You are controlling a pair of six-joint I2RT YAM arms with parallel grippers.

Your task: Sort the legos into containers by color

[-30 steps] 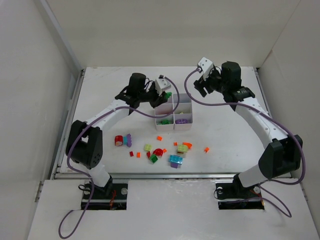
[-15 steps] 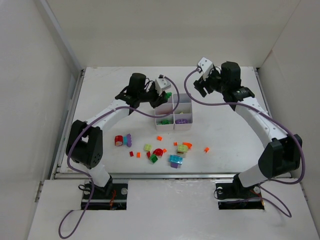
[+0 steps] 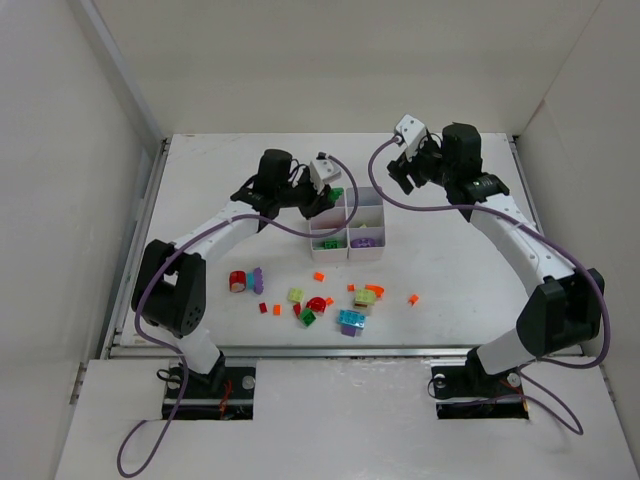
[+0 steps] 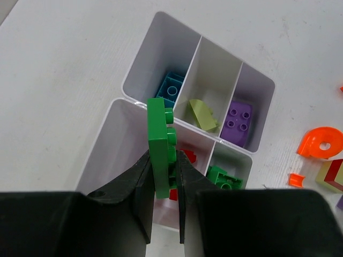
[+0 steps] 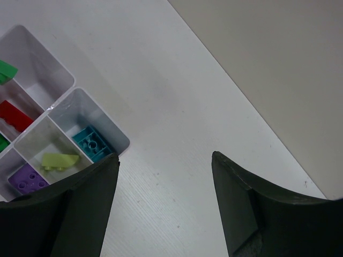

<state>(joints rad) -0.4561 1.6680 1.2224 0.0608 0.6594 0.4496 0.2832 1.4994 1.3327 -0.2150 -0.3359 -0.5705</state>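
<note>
Risk sits with the drop point. Your left tool [image 4: 163, 161] is clamped on a green plate [image 4: 159, 134], held on edge above the tray [image 4: 155, 48], over the far-left part of it. From the wrist view the plate hangs about over the wall between the empty far-left cell and the middle-left cell with the red brick [image 4: 187, 156]. The cell that already has a green brick [image 4: 224, 178] is the near-left one, a cell further toward you.

Let go here and the plate likely lands with red, or in the empty cell. It could also catch a thin wall and bridge two cells, since it goes down edge-first. Bring it nearer first, and lower before releasing — a high drop may bounce it out. Go too low and the fingers could nudge the light tray across the worktop [image 4: 64, 64].

Your right tool [image 5: 165, 198] stands wide and holds nothing, hovering just past the tray's far-right corner — keep it clear. More legos [image 3: 318, 304] lie loose on the near side.
</note>
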